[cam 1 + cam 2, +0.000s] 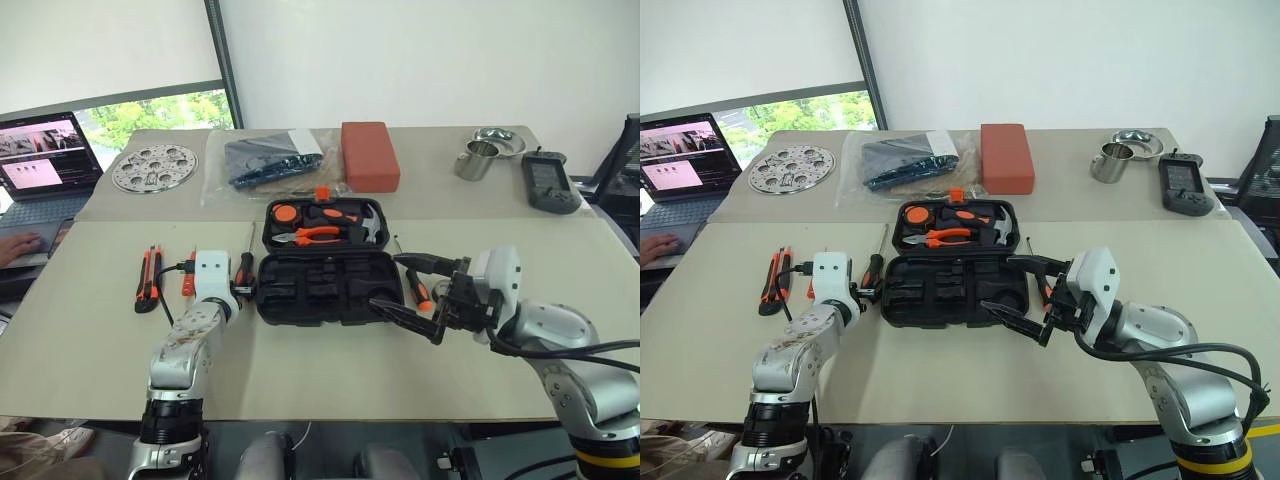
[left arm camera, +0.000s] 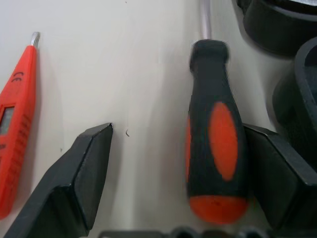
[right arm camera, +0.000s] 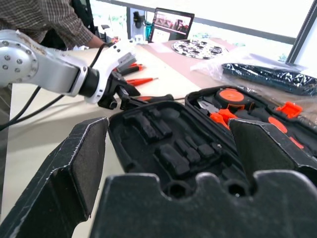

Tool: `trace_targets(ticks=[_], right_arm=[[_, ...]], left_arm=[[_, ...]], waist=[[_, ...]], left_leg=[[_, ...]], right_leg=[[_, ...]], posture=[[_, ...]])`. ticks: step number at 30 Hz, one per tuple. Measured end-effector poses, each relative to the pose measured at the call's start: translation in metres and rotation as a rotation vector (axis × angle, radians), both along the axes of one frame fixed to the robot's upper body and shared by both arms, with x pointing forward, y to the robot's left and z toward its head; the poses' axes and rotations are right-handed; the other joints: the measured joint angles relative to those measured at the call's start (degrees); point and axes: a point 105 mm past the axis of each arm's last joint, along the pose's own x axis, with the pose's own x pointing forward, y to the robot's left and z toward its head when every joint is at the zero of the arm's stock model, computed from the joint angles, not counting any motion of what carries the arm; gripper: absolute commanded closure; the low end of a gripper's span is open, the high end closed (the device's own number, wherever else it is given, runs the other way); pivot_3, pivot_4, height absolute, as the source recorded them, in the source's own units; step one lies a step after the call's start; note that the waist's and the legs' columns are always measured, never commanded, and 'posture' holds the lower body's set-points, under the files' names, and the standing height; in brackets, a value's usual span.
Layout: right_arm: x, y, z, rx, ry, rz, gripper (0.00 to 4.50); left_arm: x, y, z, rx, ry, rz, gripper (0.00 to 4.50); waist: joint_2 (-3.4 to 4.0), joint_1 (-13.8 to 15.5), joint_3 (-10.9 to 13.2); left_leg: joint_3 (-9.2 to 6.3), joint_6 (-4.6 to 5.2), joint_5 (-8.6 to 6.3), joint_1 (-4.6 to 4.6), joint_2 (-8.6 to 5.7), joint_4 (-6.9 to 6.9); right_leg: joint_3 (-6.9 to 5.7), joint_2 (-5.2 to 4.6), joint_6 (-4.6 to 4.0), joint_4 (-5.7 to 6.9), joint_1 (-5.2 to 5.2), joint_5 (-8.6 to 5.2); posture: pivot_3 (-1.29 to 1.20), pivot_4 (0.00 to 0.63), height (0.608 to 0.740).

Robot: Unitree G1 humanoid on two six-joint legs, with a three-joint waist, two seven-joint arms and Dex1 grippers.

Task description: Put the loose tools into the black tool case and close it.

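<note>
Two pincers: left gripper (image 2: 168, 168) spread around a screwdriver (image 2: 215, 144) handle, not yet clamped; right gripper (image 1: 415, 295) wide apart, empty, at the case's right end.
Screwdriver: flat on the table, just left of the black tool case (image 1: 330, 288).
Handling: probably light, stiff; rubbery handle should grip well.
Hold: mid-handle; the round body may roll.
Case: open, front slots empty.

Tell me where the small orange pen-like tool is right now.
The small orange pen-like tool lies flat on the beige table, left of the left gripper, between the black-and-orange utility knife and black-and-orange-handled screwdriver.
</note>
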Motion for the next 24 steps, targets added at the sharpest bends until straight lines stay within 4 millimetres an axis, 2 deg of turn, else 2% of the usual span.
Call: trace_targets(ticks=[7, 14, 17, 19, 21, 22, 24], right_arm=[[0.0, -0.001, -0.003, -0.009, 0.003, -0.011, 0.0], [-0.002, -0.003, -0.007, -0.011, 0.013, -0.022, 0.0], [0.0, -0.005, -0.005, -0.004, -0.001, -0.038, 0.0], [0.001, -0.008, -0.002, 0.001, -0.015, -0.056, 0.0], [0.002, -0.014, 0.002, 0.003, -0.032, -0.079, 0.0], [0.002, -0.015, 0.003, 0.003, -0.035, -0.084, 0.0], [0.003, -0.02, 0.003, 0.004, -0.039, -0.103, 0.0]], left_arm=[[0.003, -0.002, 0.001, 0.03, 0.01, -0.043, 3.47], [0.004, 0.007, 0.004, 0.11, -0.03, -0.067, 3.55], [0.006, 0.017, 0.014, 0.118, -0.101, -0.09, 3.55], [0.008, 0.024, 0.028, 0.129, -0.173, -0.128, 3.55], [0.014, 0.026, 0.051, 0.159, -0.262, -0.218, 3.55], [0.017, 0.021, 0.066, 0.184, -0.309, -0.296, 3.55], [0.021, -0.005, 0.097, 0.242, -0.419, -0.539, 3.55]], waist=[[0.0, -0.23, 0.0], [-0.01, -0.79, 0.01], [-0.01, -0.85, 0.04], [-0.12, -0.75, 0.1], [-0.12, -0.46, 0.1], [-0.13, -0.2, 0.1], [-0.11, 0.55, 0.1]], left_leg=[[0.01, 0.07, -0.04, 0.06, 0.03, -0.01], [0.0, 0.07, -0.04, 0.05, 0.06, -0.05], [-0.01, 0.05, -0.03, 0.02, 0.08, -0.09], [-0.03, 0.04, -0.03, -0.01, 0.08, -0.1], [0.0, 0.06, -0.03, -0.02, 0.04, -0.1], [-0.01, 0.05, -0.03, -0.07, 0.0, -0.11], [0.01, 0.06, -0.03, -0.09, -0.03, -0.1]], right_leg=[[0.01, 0.01, 0.0, 0.05, 0.02, 0.0], [0.02, 0.01, -0.01, 0.05, -0.01, 0.0], [0.01, 0.0, -0.01, 0.04, -0.05, 0.0], [0.0, 0.0, -0.01, 0.0, -0.04, 0.0], [-0.03, -0.07, -0.01, 0.0, -0.04, 0.0], [-0.07, -0.06, -0.01, -0.04, -0.05, 0.01], [-0.15, -0.14, -0.02, -0.09, -0.03, 0.01]], posture=[[0.0, 0.15, 0.74], [0.0, 0.15, 0.74], [0.0, 0.15, 0.74], [0.0, 0.15, 0.74], [0.0, 0.15, 0.74], [0.0, 0.15, 0.74], [0.0, 0.15, 0.74]])
